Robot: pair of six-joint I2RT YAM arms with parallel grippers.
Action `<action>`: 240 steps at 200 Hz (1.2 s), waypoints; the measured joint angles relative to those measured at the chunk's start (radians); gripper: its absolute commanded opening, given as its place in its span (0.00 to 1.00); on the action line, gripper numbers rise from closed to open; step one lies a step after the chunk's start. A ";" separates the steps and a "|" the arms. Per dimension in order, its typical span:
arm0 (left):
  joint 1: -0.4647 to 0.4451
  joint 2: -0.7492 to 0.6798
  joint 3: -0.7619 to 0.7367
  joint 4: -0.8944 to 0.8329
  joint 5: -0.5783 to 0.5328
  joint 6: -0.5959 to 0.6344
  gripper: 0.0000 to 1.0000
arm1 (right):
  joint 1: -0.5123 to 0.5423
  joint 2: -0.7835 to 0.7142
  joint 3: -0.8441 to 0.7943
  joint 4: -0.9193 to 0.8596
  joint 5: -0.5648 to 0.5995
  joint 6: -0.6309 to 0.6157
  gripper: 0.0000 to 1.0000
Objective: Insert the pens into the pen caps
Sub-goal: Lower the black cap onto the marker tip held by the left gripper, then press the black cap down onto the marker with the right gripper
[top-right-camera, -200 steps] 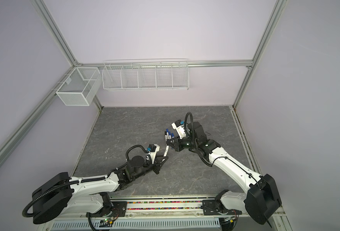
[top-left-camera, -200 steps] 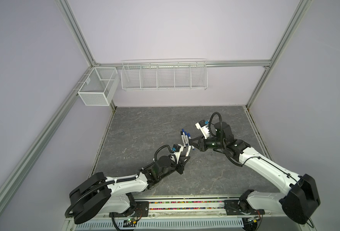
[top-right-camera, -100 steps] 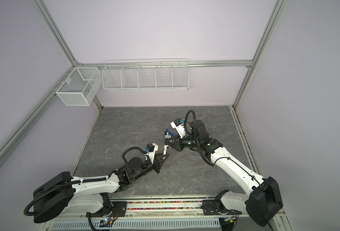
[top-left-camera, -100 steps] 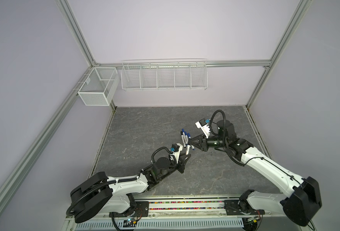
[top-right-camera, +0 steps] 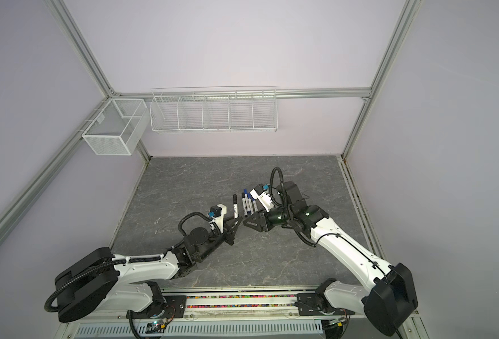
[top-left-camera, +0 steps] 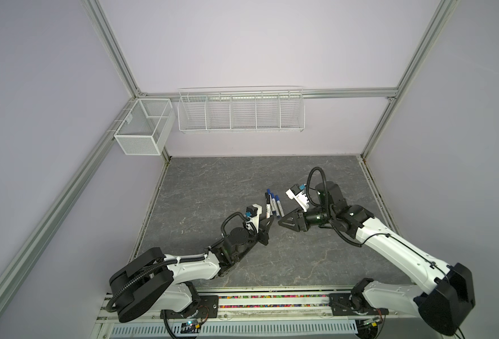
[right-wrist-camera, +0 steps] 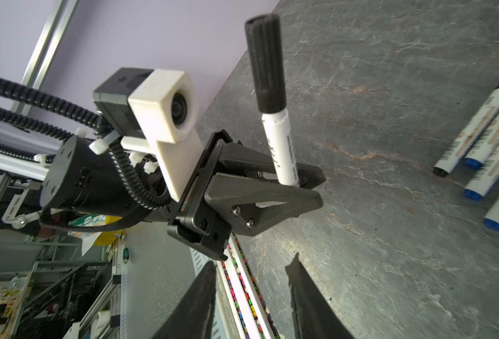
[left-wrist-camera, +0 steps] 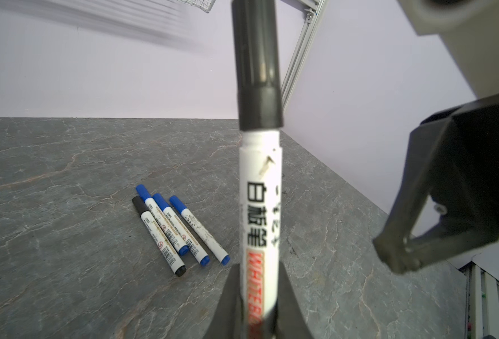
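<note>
My left gripper (left-wrist-camera: 257,281) is shut on the lower barrel of a white pen (left-wrist-camera: 260,205), which stands upright with a black pen cap (left-wrist-camera: 257,67) seated on its tip. The right wrist view shows that pen (right-wrist-camera: 280,146), its cap (right-wrist-camera: 265,64) and the left gripper (right-wrist-camera: 309,185) holding it. My right gripper (right-wrist-camera: 252,264) is open and holds nothing. It hovers just right of the held pen (top-right-camera: 235,209) in both top views, with its tips (top-left-camera: 280,223) apart from the pen. Several capped pens (left-wrist-camera: 180,229) lie side by side on the table, three with blue caps and one with black.
The lying pens (top-left-camera: 276,207) sit just behind both grippers on the grey stone-patterned table (top-left-camera: 213,187). A wire rack (top-left-camera: 240,110) hangs on the back wall and a mesh basket (top-left-camera: 142,129) on the left wall. A rail with coloured beads (top-left-camera: 271,296) runs along the front edge.
My right gripper has opened and let go of the black cap, which stays on the held pen, and has moved a little toward the front. The left gripper keeps its hold.
</note>
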 measured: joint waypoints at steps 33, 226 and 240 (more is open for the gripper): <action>-0.015 0.019 0.001 -0.028 0.000 0.023 0.00 | -0.016 -0.048 0.000 0.004 0.141 0.000 0.45; -0.053 0.068 0.040 -0.106 0.064 0.068 0.00 | -0.001 0.151 0.148 0.072 0.216 0.019 0.27; -0.053 0.068 0.040 -0.108 0.065 0.068 0.00 | 0.003 0.151 0.147 0.075 0.210 0.020 0.26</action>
